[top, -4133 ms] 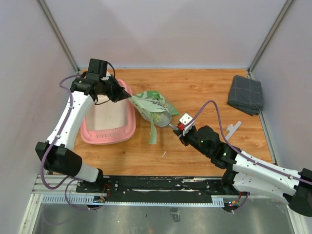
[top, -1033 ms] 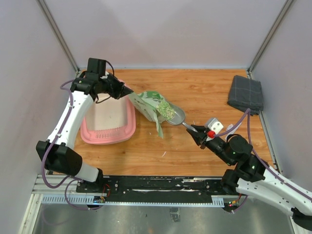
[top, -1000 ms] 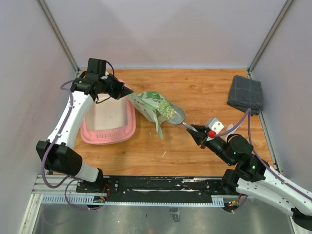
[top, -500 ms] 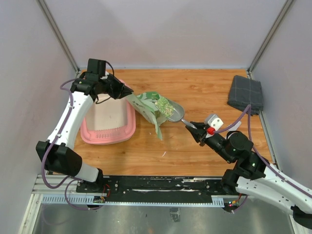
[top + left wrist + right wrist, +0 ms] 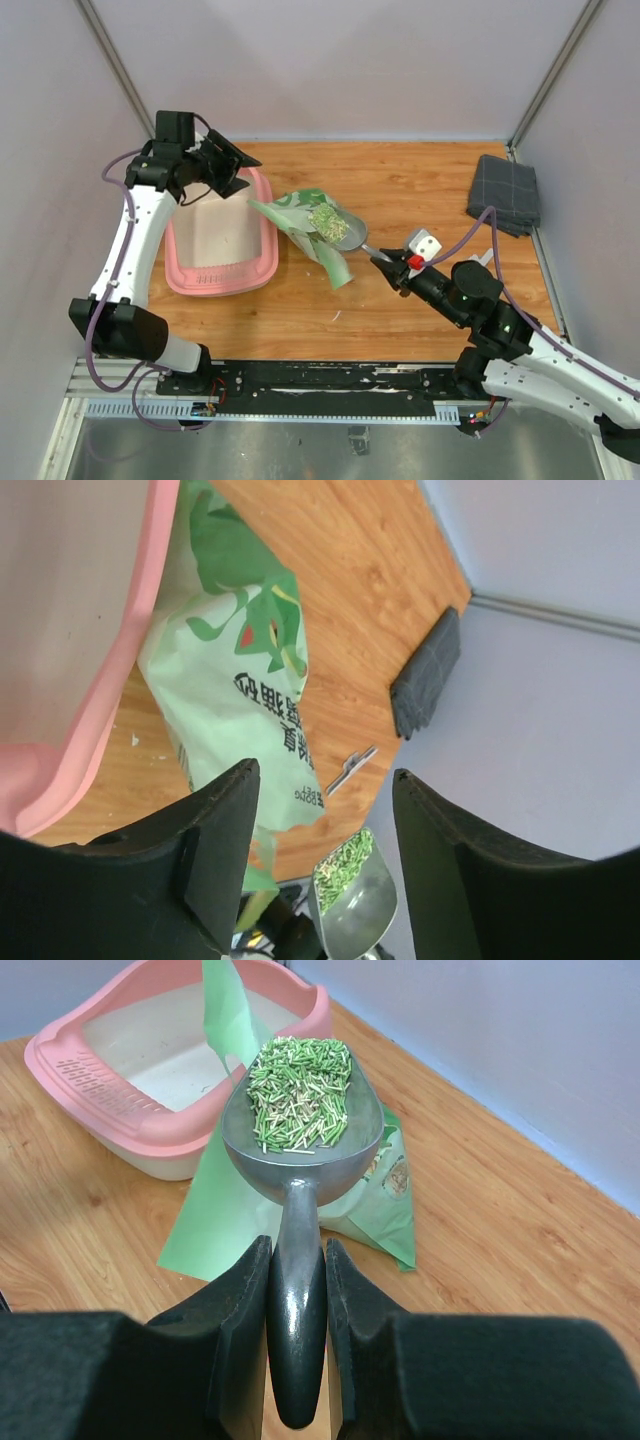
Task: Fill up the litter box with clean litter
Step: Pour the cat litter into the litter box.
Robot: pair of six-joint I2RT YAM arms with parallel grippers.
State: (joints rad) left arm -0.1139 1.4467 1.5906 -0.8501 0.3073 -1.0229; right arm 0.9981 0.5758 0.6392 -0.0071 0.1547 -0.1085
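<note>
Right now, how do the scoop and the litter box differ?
The scoop is grey metal; the litter box is pink plastic. The scoop carries a heap of green litter; the litter box's pale floor looks bare. The right gripper holds the scoop by its handle; the litter box rests on the table. Both open upward.

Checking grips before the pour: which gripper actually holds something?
The right gripper: shut on the scoop handle. The left gripper is open and empty.
</note>
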